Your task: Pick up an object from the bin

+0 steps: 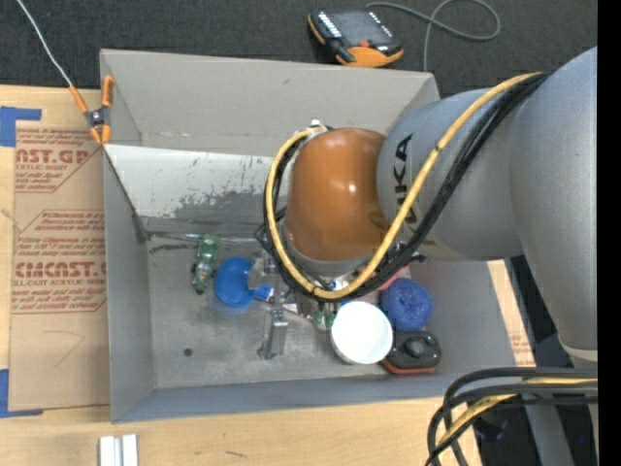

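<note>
My gripper (276, 330) reaches down to the bin floor below the arm's orange cover, near the middle of the bin. A blue round cap-like thing (232, 283) lies just to its upper left, close beside it. A small green and white thing (204, 261) lies further left, near the back wall. To the right of the gripper rests a white round disc (362, 333), apart from it.
A blue knobbly ball (407, 303) and a black and orange thing (415, 351) lie at the bin's right front corner, with a bit of pink (394, 281) above them. The arm and its cover hide the bin's middle and right.
</note>
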{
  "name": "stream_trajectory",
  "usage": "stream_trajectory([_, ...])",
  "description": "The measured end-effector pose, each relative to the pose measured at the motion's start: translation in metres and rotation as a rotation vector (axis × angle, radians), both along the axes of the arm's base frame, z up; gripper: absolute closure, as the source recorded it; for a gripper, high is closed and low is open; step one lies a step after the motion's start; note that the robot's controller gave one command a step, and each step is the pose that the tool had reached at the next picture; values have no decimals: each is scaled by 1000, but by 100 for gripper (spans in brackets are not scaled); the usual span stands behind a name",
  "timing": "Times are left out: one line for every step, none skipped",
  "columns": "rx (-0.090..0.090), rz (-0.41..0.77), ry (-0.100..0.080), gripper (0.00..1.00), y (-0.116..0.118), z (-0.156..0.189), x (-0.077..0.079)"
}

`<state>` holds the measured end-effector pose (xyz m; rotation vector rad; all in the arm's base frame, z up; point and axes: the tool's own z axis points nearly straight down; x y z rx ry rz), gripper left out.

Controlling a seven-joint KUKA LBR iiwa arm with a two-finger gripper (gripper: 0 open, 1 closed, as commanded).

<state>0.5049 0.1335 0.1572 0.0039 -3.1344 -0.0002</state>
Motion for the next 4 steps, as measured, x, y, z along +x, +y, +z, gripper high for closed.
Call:
stream_trajectory([1, 134, -7, 0, -28, 15, 77])
stream_trajectory([2, 261, -6, 0, -46, -90, 49])
stream_trajectory([1, 300, -2, 0, -92, -87, 3])
stream_trajectory([4, 302, -7, 100, -88, -87, 5])
